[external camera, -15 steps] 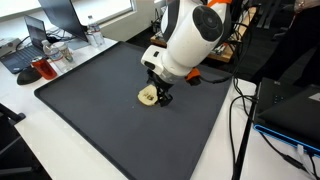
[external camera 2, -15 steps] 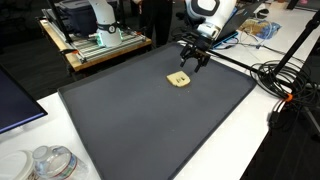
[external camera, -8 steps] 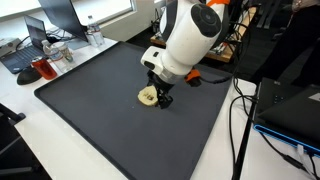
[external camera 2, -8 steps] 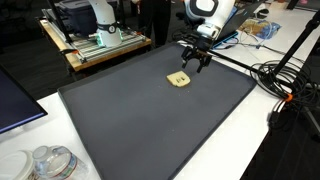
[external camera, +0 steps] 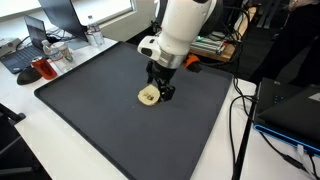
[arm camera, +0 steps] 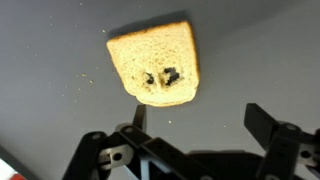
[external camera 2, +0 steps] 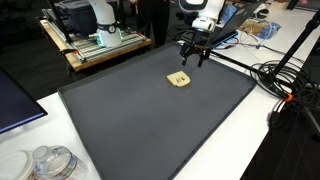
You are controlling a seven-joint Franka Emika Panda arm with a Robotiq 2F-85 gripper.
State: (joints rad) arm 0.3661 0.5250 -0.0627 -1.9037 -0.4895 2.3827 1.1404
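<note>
Hand (arm camera: pixel 198 125) wide open, nothing in it, hanging close over the bread slice (arm camera: pixel 153 64) w/o touching. Slice lies flat on the dark mat (external camera 2: pixel 150 120) atop the bench (external camera: pixel 40 130), two small dark holes near its middle, crumbs (arm camera: pixel 84 80) beside it

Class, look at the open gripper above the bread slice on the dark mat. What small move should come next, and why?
Probably a short, straight rise of the gripper away from the bread slice. The jaws stand open and empty, the gripper hangs clear above the slice, and the slice lies flat on the dark mat with nothing touching it.
</note>
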